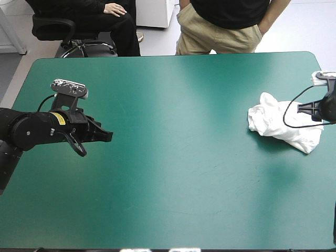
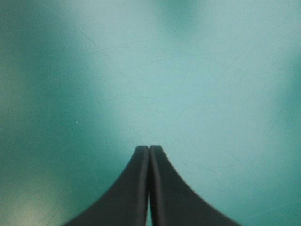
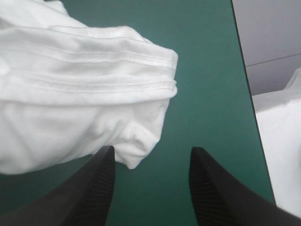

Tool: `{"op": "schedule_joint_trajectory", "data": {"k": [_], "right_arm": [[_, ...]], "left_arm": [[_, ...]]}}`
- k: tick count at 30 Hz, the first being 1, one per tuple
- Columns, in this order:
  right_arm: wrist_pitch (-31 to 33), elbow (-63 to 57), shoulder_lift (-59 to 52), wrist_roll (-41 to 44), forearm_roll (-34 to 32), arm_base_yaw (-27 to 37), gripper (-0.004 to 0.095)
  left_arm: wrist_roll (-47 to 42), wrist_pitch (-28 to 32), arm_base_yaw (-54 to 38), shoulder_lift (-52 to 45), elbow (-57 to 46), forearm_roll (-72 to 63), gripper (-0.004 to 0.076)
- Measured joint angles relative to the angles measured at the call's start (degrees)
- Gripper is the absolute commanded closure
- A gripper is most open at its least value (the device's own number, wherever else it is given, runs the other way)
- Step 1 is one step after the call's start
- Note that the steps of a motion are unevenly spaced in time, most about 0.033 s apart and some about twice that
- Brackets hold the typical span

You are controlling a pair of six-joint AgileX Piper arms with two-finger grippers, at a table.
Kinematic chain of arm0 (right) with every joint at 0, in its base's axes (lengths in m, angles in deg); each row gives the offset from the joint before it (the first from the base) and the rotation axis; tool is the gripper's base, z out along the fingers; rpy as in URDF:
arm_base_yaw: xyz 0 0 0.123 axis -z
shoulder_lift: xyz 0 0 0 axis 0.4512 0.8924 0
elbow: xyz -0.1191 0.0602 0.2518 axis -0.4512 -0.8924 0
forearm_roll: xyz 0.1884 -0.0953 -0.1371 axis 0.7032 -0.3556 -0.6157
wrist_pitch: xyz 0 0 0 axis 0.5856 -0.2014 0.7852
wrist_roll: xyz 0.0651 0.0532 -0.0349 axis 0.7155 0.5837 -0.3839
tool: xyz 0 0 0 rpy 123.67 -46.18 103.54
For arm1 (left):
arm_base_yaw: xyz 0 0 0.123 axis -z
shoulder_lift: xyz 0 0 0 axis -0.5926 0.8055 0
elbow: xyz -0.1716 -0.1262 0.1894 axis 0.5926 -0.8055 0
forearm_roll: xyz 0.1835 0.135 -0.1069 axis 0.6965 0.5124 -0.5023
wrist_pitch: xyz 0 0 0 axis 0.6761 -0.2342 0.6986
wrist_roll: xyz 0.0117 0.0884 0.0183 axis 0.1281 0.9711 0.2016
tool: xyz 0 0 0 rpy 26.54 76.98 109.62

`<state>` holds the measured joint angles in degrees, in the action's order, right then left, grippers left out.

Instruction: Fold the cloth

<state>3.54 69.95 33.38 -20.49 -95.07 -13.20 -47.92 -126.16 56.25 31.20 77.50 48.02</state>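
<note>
We count one T-shirt (image 1: 283, 126), a crumpled white heap lying near the right edge of the teal-green table (image 1: 168, 199), toward its far side. We count two grippers. The left gripper (image 2: 149, 149) hovers over bare cover at the left, its black fingers pressed together into one point, gripping nothing. The right gripper (image 3: 153, 153) is at the heap, fingers about half open, a hemmed fold just beside one finger.
</note>
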Motion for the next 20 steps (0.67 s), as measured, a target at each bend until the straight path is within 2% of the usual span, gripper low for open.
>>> {"op": "schedule_joint_trajectory", "data": {"k": [6,12,15,20], "right_arm": [[4.50,0.05,-11.76,-5.05,11.93,0.00,0.0478],[6.47,-1.15,-22.85,-9.20,22.41,-0.08,0.0601],[7.02,-3.30,-28.83,-11.87,24.99,-2.36,0.0624],[10.20,-6.63,-36.92,-13.20,25.51,-7.59,0.0625]], "left_arm": [[0.07,0.00,0.00,0.00,0.00,0.00,0.0741],[1.37,-1.00,0.00,-0.34,0.00,0.00,0.0741],[2.21,-1.58,0.00,-2.13,0.00,0.00,0.0741],[2.60,-2.70,0.00,-7.68,0.00,0.00,0.0741]]}}
